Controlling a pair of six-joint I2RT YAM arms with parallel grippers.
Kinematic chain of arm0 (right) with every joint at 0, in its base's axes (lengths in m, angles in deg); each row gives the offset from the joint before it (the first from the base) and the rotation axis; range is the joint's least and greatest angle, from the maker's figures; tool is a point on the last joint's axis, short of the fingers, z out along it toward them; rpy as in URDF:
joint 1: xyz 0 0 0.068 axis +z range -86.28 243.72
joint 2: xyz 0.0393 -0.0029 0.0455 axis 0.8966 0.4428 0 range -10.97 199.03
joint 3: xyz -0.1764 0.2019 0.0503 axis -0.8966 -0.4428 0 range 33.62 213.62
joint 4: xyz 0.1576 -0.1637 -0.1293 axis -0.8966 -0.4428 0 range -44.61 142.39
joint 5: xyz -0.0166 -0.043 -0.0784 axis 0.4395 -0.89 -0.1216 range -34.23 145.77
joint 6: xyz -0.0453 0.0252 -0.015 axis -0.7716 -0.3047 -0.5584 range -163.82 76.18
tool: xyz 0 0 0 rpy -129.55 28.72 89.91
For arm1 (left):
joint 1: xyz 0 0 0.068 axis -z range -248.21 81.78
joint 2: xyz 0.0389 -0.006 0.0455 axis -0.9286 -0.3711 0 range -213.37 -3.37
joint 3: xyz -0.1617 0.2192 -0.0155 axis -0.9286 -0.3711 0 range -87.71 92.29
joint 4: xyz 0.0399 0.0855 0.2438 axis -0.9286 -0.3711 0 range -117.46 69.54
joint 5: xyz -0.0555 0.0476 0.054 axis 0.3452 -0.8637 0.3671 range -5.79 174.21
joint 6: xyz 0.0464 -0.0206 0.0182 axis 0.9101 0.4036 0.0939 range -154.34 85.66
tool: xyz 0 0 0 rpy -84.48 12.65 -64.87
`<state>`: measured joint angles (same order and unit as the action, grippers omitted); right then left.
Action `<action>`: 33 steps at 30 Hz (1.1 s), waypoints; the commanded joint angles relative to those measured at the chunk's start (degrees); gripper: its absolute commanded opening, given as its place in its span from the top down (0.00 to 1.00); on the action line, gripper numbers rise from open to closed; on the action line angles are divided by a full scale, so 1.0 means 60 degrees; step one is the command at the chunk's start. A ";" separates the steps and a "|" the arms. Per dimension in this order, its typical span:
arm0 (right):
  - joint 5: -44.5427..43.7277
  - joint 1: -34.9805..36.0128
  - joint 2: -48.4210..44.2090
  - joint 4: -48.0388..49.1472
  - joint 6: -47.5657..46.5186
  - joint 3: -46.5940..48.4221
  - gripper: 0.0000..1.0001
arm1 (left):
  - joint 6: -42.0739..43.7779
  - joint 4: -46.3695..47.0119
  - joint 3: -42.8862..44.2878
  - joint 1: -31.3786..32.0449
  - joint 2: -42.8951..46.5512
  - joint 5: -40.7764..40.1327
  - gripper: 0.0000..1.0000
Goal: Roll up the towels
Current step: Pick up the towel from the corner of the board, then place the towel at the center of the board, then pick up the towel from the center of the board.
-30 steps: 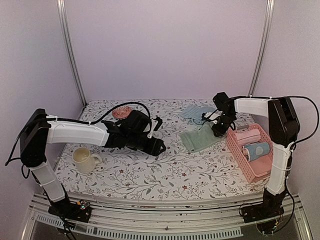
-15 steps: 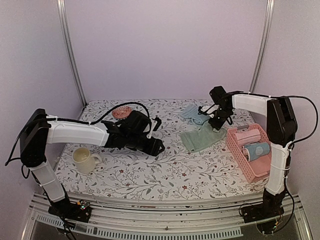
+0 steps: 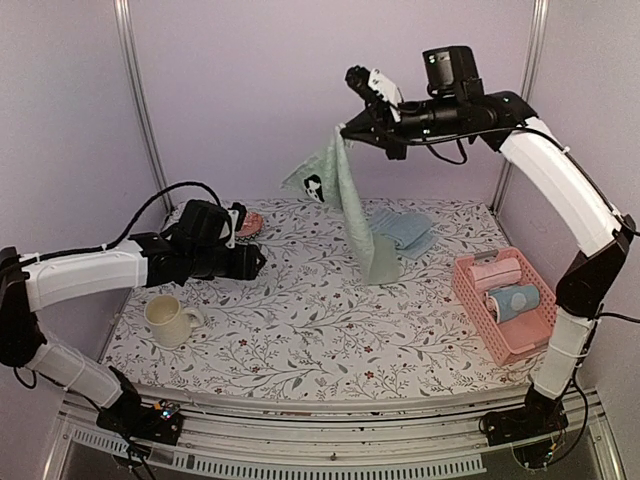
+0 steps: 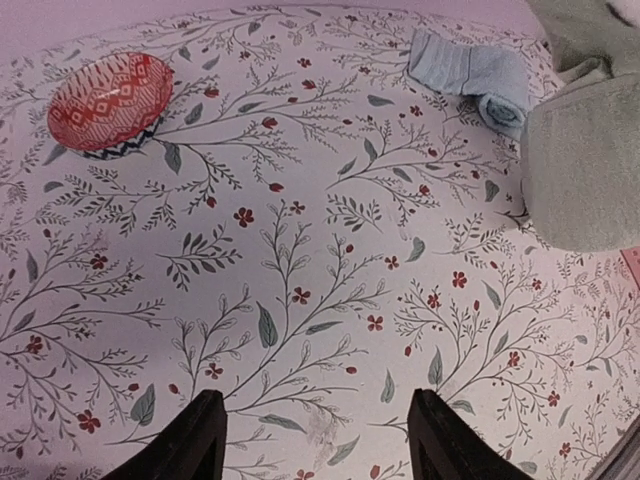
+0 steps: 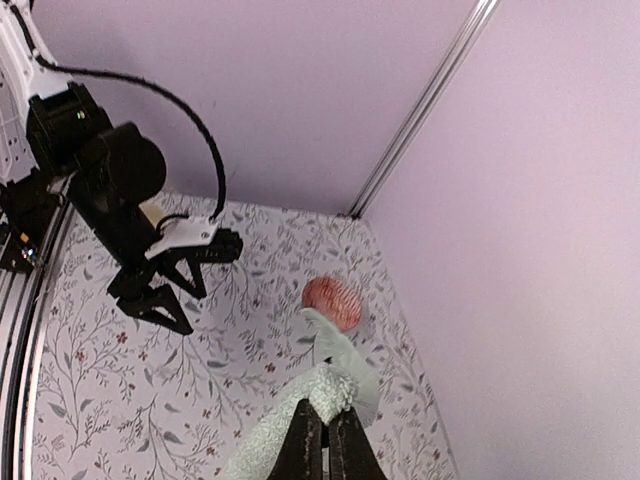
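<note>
The right fingers (image 5: 325, 440) are pressed shut on a corner of the sage green towel (image 3: 358, 210), which is held high and hangs with its lower end reaching down to the desk (image 3: 300, 330); just behind it the light blue towel (image 3: 407, 230) is laid, partly rolled; the left fingers (image 3: 254, 262) are spread wide, empty, above the desk.

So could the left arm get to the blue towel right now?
Probably, though not cleanly. The left gripper is open and bare table lies between it and the blue towel, but the green towel hanging from the right gripper dangles right beside it.
</note>
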<state>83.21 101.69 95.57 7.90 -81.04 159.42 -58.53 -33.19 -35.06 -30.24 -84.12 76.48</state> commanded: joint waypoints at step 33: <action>-0.0176 -0.1073 -0.0937 0.0246 0.1266 -0.7087 0.68 | 0.0311 -0.3021 -0.0438 -0.0204 0.1212 0.2276 0.48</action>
<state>79.43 94.81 79.85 11.33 -81.32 109.76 -55.80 -48.17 -35.54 -31.16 -77.96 86.01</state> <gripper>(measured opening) 0.331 0.520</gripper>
